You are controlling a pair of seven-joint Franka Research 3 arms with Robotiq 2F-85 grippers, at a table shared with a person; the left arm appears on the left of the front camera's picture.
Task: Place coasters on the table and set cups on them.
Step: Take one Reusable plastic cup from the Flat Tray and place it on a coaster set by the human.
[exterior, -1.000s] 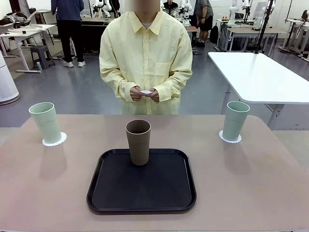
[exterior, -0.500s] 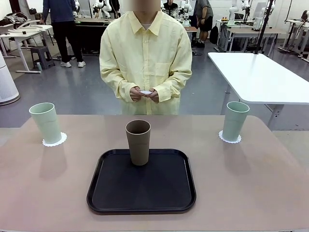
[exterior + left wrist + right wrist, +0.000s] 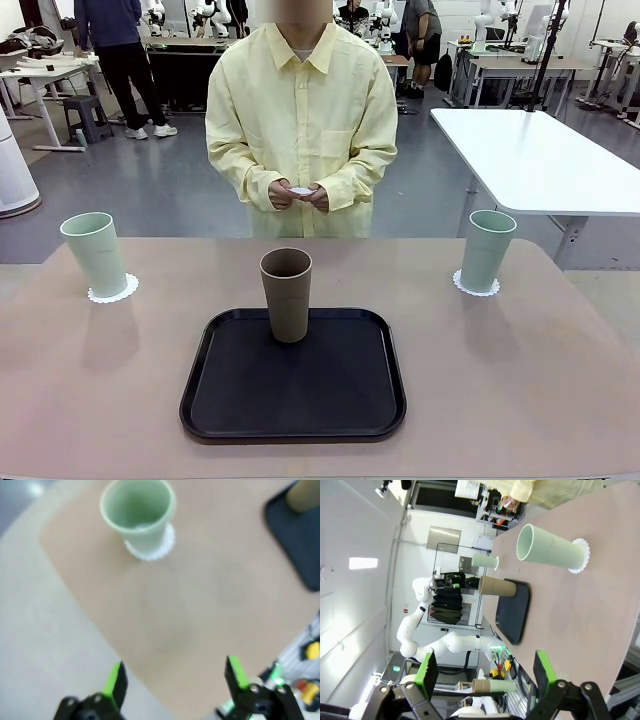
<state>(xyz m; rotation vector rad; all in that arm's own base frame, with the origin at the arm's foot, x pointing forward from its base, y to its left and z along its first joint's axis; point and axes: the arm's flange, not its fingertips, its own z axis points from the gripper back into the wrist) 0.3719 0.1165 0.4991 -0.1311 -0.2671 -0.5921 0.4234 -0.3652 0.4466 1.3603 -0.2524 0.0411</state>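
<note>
Currently, front view: the left mint cup (image 3: 95, 253) and right mint cup (image 3: 487, 248) stand on coasters (image 3: 112, 292) on the table (image 3: 520, 380). The brown cup (image 3: 287, 294) stands on the black tray (image 3: 290, 400). The third coaster (image 3: 301, 189) is in the person's hands (image 3: 283, 194).

Left wrist view: the left gripper (image 3: 175, 680) is spread and empty.

Right wrist view: the right gripper (image 3: 482, 672) is spread and empty.

Assessment: two settings of three are complete.

Black tray (image 3: 300, 395) and onlooker
A person in a yellow shirt (image 3: 300, 110) stands behind it; a white table (image 3: 540, 160) sits far right.
</note>
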